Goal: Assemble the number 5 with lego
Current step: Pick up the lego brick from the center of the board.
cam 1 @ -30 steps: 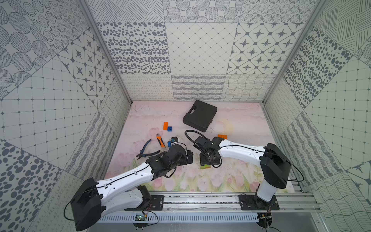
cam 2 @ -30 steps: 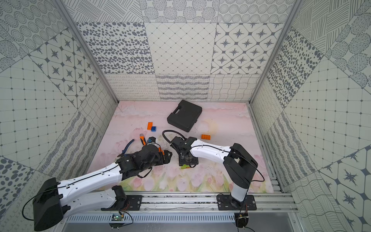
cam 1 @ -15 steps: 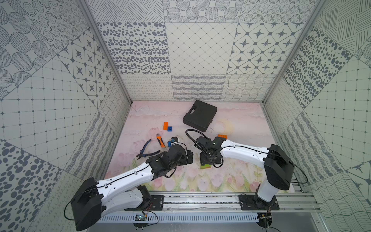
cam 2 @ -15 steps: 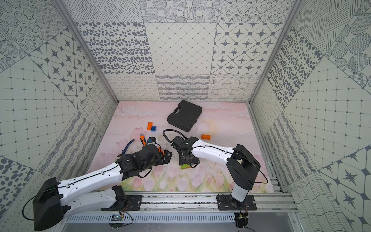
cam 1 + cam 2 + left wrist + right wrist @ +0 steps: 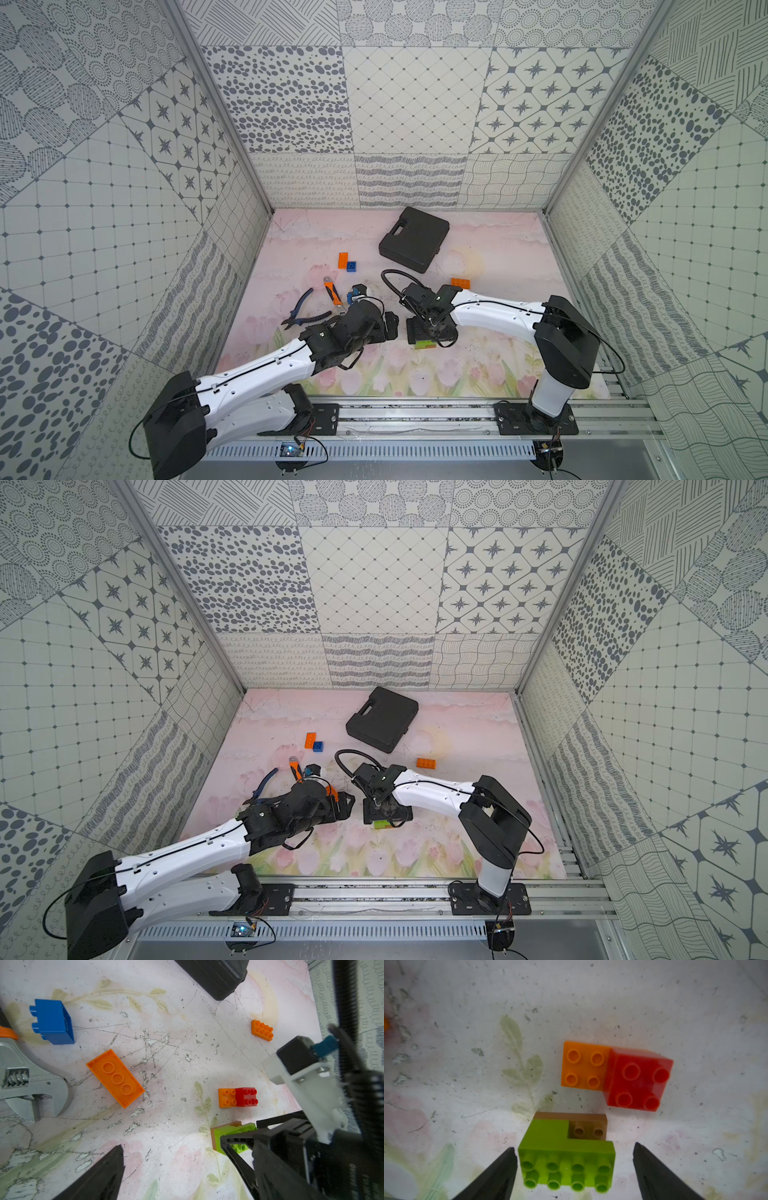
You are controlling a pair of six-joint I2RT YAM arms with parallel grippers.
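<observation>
A lime-green brick with eight studs in two rows is seen seated on a brown brick. Two brown studs are left showing in a notch of the green. This stack is found toward 6 o'clock on the mat, beneath the right wrist. An orange brick with a red brick set on one end is laid just beyond it, not touching. That pair lies between the stack and a loose orange brick at 2 o'clock.

The right gripper is held astride the green brick, its jaws parted wider than the brick, with a clear gap on one side; nothing is gripped. The left gripper is spread fully and empty, close by at 9 o'clock of the stack.

Open mat is left at 4 o'clock toward the side wall. The black case is set at 12 o'clock, well apart.

Against a second earlier, the right jaws have been widened; the arms and loose bricks are otherwise placed as before.
</observation>
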